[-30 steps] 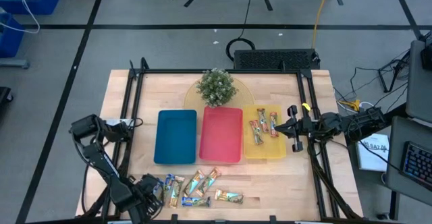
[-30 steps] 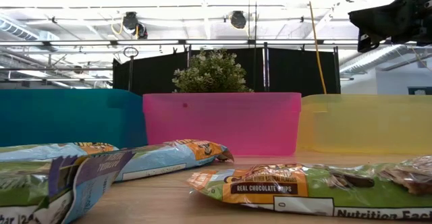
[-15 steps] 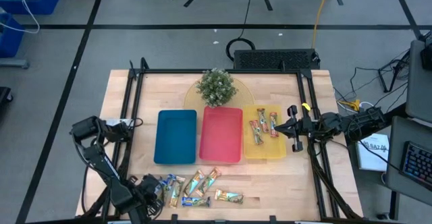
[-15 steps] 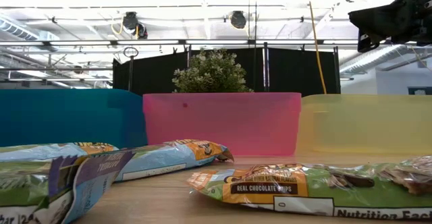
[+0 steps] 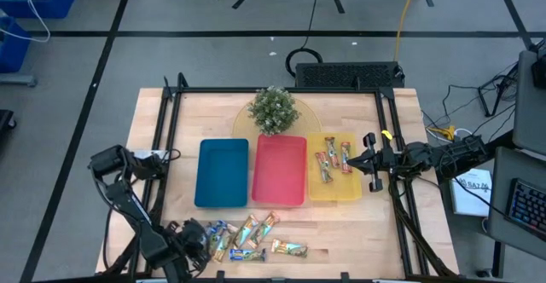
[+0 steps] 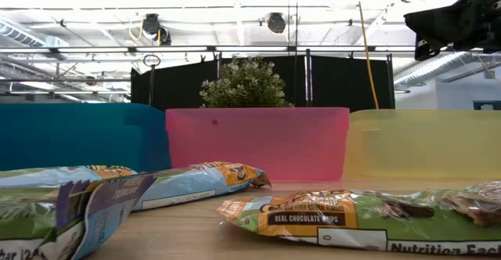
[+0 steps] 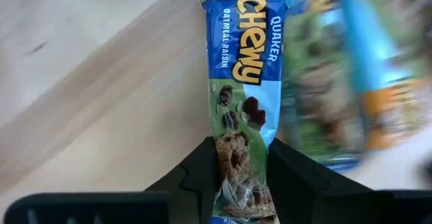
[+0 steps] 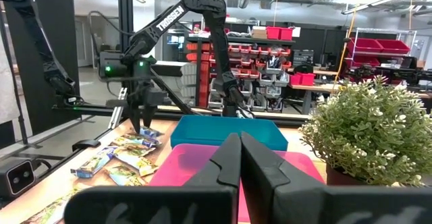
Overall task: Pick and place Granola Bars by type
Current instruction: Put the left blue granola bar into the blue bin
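Observation:
Several granola bars (image 5: 252, 237) lie in a loose pile on the wooden table near its front edge; in the low view they lie close up (image 6: 313, 217). My left gripper (image 5: 191, 233) stands at the pile's left end, pointing down, shut on a blue-wrapped bar (image 7: 243, 82). The right wrist view shows it from afar (image 8: 140, 126). Three more bars (image 5: 333, 158) lie in the yellow tray (image 5: 317, 189). My right gripper (image 5: 368, 160) hangs shut at that tray's right edge, holding nothing. My left gripper pinches the blue-wrapped bar between its two fingers (image 7: 199, 180), on the bar's two long edges near one end (image 7: 236, 163). The fingers come from above and lie across the bar. Most of the bar reaches out beyond them. Whether it is clear of the table I cannot tell.
A blue tray (image 5: 222, 173) and a red tray (image 5: 279, 171) stand side by side left of the yellow one. A small potted plant (image 5: 273, 109) stands behind the red tray. Black frame rails (image 5: 171, 138) run along the table's left and right sides.
My left gripper has tipped a little at the left end of the pile and stays there. The other bars and my right arm keep their places.

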{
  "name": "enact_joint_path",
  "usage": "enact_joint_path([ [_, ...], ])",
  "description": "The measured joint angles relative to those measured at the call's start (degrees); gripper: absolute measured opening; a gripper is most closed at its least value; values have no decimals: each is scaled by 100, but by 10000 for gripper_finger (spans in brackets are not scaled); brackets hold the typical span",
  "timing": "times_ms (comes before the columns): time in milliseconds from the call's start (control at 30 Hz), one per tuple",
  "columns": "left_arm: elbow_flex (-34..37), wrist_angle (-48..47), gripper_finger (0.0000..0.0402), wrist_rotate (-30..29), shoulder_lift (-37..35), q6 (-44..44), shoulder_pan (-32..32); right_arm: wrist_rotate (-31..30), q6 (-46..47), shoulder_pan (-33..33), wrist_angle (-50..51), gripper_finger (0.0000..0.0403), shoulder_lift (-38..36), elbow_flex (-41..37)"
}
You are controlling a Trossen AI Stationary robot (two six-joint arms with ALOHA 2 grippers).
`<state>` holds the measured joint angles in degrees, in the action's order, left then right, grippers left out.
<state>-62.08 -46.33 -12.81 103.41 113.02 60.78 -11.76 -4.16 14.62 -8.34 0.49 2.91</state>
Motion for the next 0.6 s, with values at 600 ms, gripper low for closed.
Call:
enact_joint_path([
  [600, -13, -81, 98, -2164, -1957, -1096, -1201, -8, 1, 0, -2, 0, 0, 1],
])
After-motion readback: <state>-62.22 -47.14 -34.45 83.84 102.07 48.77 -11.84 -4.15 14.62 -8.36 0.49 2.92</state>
